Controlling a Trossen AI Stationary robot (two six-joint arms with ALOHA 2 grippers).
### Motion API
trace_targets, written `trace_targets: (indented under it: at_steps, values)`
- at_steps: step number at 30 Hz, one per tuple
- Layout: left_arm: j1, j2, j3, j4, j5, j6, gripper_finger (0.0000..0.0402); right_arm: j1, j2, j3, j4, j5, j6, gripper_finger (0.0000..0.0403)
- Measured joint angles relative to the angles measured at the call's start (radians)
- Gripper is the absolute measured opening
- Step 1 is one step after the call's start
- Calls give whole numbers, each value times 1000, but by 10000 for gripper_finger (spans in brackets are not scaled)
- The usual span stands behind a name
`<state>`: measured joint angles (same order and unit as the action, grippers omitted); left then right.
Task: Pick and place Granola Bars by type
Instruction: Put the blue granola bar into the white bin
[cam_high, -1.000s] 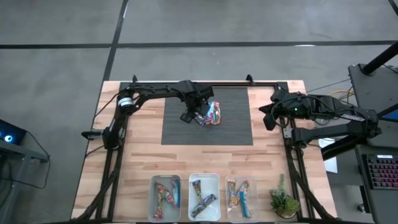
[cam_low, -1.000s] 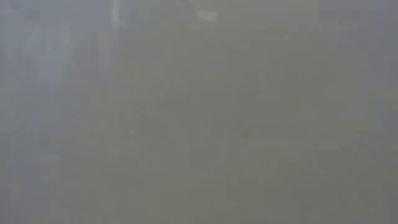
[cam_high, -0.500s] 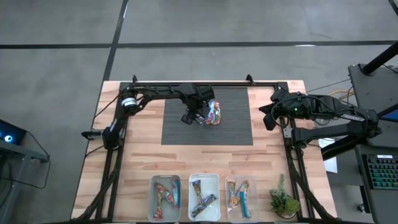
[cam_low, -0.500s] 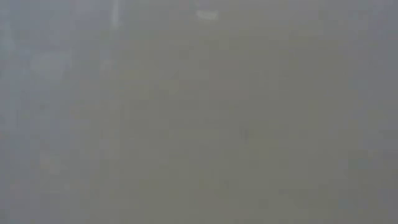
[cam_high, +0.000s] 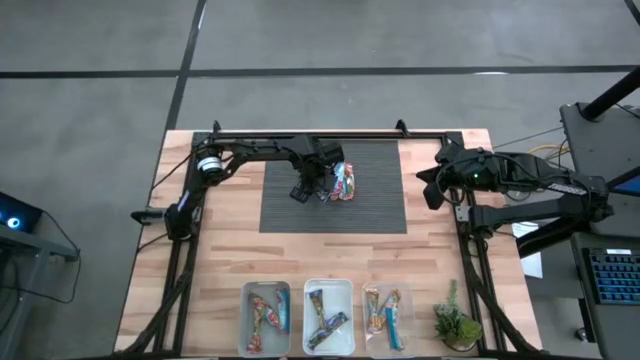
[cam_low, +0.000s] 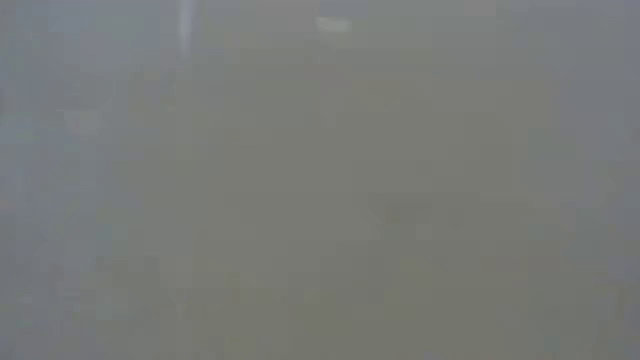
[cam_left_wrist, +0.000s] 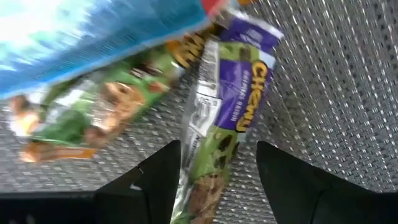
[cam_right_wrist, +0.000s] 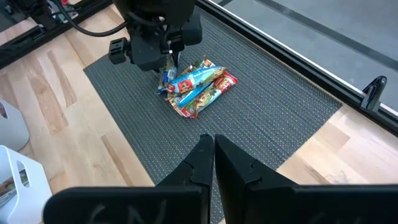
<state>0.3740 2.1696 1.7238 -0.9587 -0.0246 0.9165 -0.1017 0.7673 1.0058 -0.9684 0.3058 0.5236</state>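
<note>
My left hand (cam_high: 318, 186) hangs low over the dark mat (cam_high: 375, 205), at the edge of the pile of bars (cam_high: 342, 182) near the mat's middle. Its fingers (cam_left_wrist: 155, 180) stand apart, and a purple-and-green bar (cam_left_wrist: 227, 124) lies between them on the mat; I cannot tell whether they touch it. A blue-wrapped bar (cam_left_wrist: 93, 37) lies just beyond. My right hand (cam_right_wrist: 213, 149) is closed and empty, held over the desk (cam_high: 215, 260) well to the right of the pile. More bars lie sorted in three bins (cam_high: 328, 290) along the desk's near edge, beside a small plant (cam_high: 455, 322).
</note>
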Motion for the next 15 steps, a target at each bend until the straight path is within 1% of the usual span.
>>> trace_targets:
  at_steps: [5, 15]
  values:
    - [0, -1, -45, 21, -1, -8, 193, 0, 0, 0, 0, 0, 0, 9]
    - [0, -3, -58, 34, -2, -39, 189, 0, 0, 0, 0, 0, 0, 9]
